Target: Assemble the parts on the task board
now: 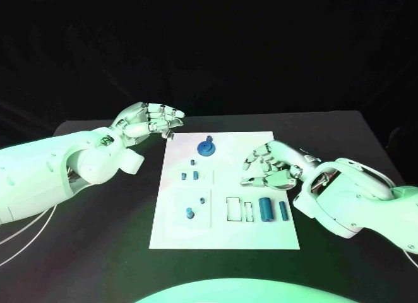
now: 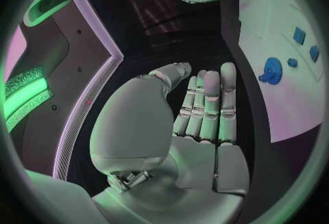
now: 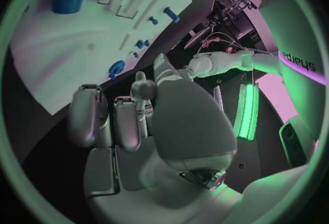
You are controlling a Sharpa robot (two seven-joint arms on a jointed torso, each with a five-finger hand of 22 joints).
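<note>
The board (image 1: 225, 235) is a white rectangular plate lying flat in the middle of the black table (image 1: 355, 132), its long side running from near to far. Small blue parts sit on it. A round gear (image 1: 205, 148) with a knob stands near the far edge, a little left of the middle. Nearer than that, two small blocks (image 1: 197, 175) lie side by side on the left half, with a tiny piece just beyond them. Nearer still on the left, a short peg (image 1: 189, 213) stands upright. On the right half, a thick cylinder (image 1: 264, 209) and a thinner rod (image 1: 283, 210) lie parallel beside two empty rectangular slots (image 1: 240, 209).

The left hand (image 1: 151, 120) hovers over the table just beyond the board's far left corner. It holds nothing; in the left wrist view its fingers (image 2: 209, 104) are straight and close together, the palm bare.

The right hand (image 1: 274, 166) hangs over the board's right edge, about halfway along. It is empty too, its fingers (image 1: 256, 156) curled inward.
</note>
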